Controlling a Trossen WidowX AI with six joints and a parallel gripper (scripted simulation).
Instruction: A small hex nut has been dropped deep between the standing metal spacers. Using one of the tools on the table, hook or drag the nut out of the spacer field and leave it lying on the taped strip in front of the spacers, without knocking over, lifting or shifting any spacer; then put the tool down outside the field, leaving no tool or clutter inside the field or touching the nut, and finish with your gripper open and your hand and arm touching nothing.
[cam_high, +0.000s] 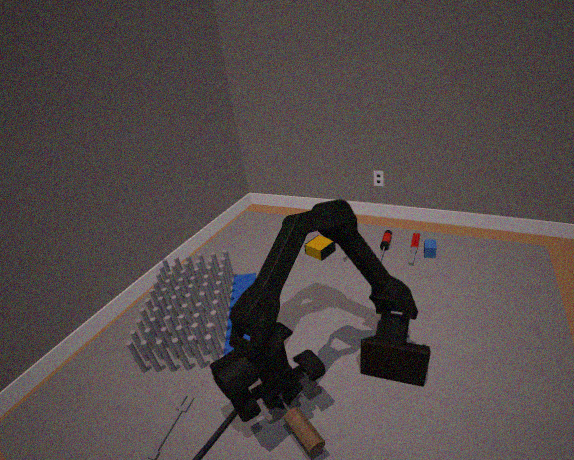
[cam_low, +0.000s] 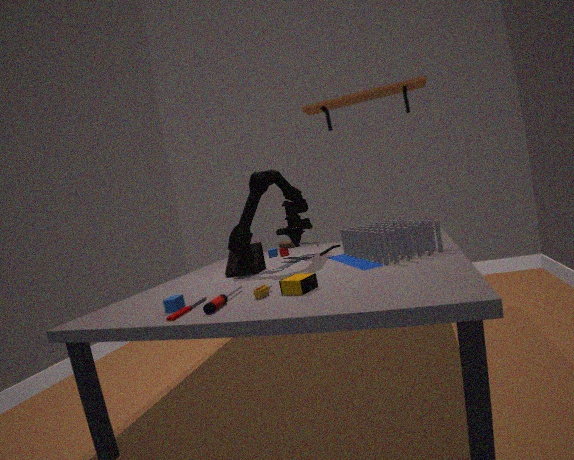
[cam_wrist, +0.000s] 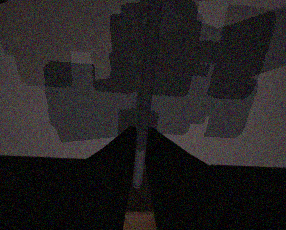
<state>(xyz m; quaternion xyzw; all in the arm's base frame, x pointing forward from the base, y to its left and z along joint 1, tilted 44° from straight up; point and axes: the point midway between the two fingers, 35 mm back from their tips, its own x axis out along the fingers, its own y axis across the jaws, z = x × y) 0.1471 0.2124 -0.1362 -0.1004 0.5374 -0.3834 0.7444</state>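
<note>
My gripper points down and is shut on a tool with a wooden handle. The fingertips are around its thin metal shaft, just beyond the handle. The tool's far end cannot be made out. The standing metal spacers form a dense field away from the gripper. The blue taped strip lies along the field's front edge, partly hidden by the arm in the top view. The hex nut cannot be seen.
A thin forked tool and a black rod lie near the gripper. A yellow-black block, a red-black screwdriver, a red-handled tool and a blue block lie beyond the arm. A small red block stands behind.
</note>
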